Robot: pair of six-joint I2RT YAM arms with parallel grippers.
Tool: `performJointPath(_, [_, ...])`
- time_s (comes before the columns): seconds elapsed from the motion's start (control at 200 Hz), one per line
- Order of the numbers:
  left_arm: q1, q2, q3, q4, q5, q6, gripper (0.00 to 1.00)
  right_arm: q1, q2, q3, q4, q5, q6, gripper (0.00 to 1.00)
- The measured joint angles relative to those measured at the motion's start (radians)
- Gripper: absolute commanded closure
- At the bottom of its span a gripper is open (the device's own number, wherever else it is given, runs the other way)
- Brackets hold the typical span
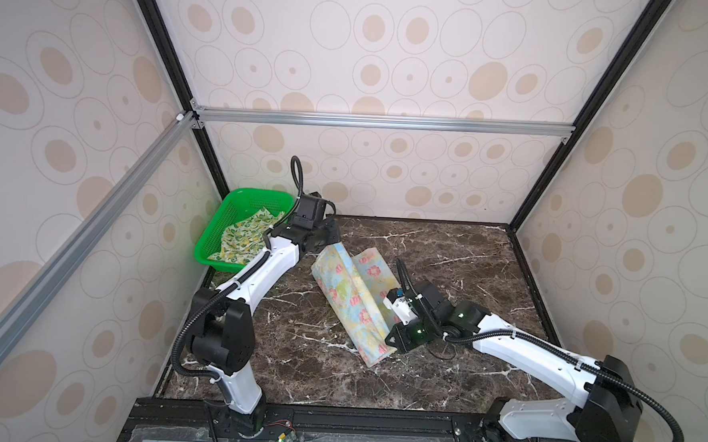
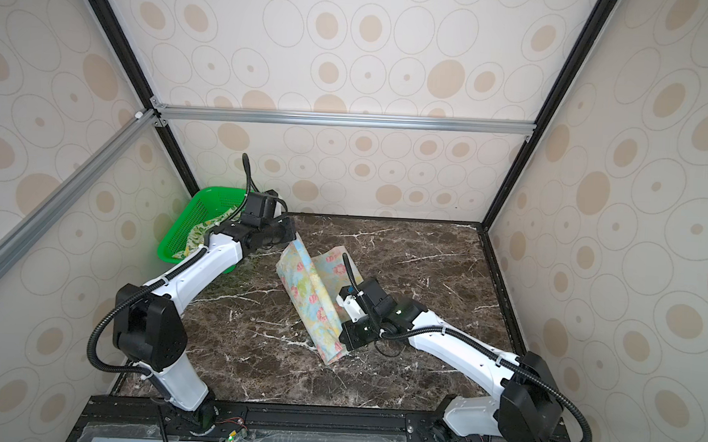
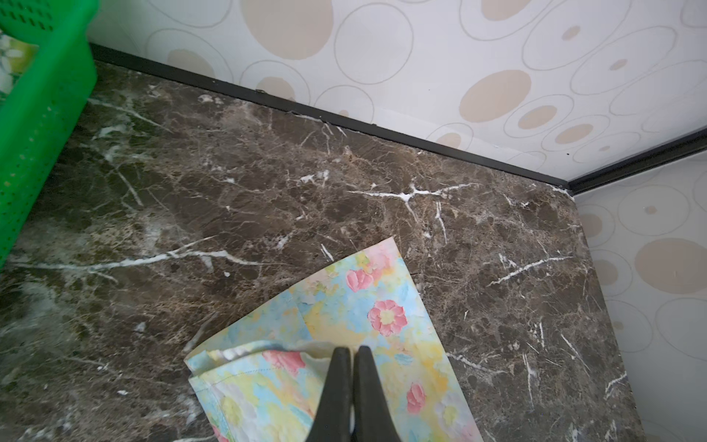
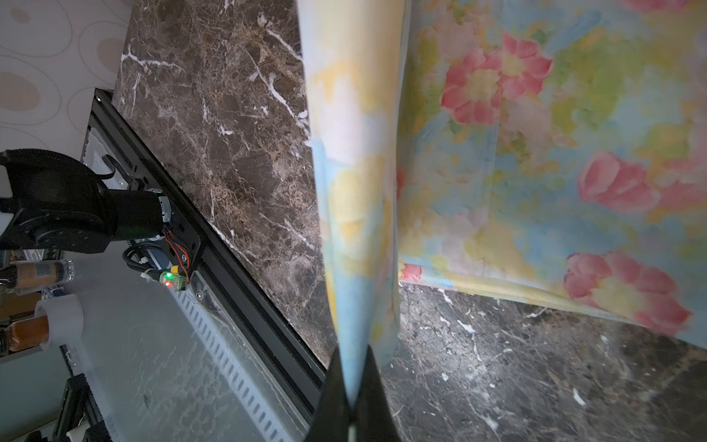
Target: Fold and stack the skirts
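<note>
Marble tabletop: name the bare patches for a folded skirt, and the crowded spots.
Bare: the far right corner, between back wall, right wall and floral skirt; the near strip between that skirt and the front rail. Crowded: the green basket corner on the left, and the centre, where left gripper and right gripper hold the skirt.

Overhead stereo pair, close wrist views
</note>
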Motion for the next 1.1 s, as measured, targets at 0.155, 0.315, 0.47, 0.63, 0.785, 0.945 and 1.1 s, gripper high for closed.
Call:
performJointPath(0.155, [-0.021,0.061,0.062,-0.003,0.003,0.003,1.0,-0.001,-0.002,0.0,-0.002,0.0,0.016,1.0])
performJointPath(0.315, [-0.03,0.08,0.072,-0.008,-0.007,0.01,1.0,-0.004,-0.006,-0.001,-0.003,0.0,0.033,1.0])
performJointPath(0.47, [-0.031,0.076,0.072,0.002,-0.002,0.01,1.0,-0.005,-0.018,-0.002,-0.003,0.0,0.048,1.0])
performJointPath(0.63, [-0.036,0.076,0.073,0.011,0.003,0.01,1.0,-0.008,-0.018,-0.002,-0.009,0.004,0.06,1.0])
performJointPath(0.785, [-0.046,0.101,0.089,0.027,0.012,0.009,1.0,-0.029,-0.018,-0.002,-0.022,0.008,0.072,1.0])
performJointPath(0.945, [-0.067,0.17,0.142,0.048,0.014,0.009,1.0,-0.08,-0.017,-0.011,-0.026,-0.001,0.086,1.0])
performJointPath(1.1, [-0.087,0.246,0.204,0.061,0.023,0.001,1.0,-0.125,-0.002,-0.018,-0.036,-0.012,0.089,1.0])
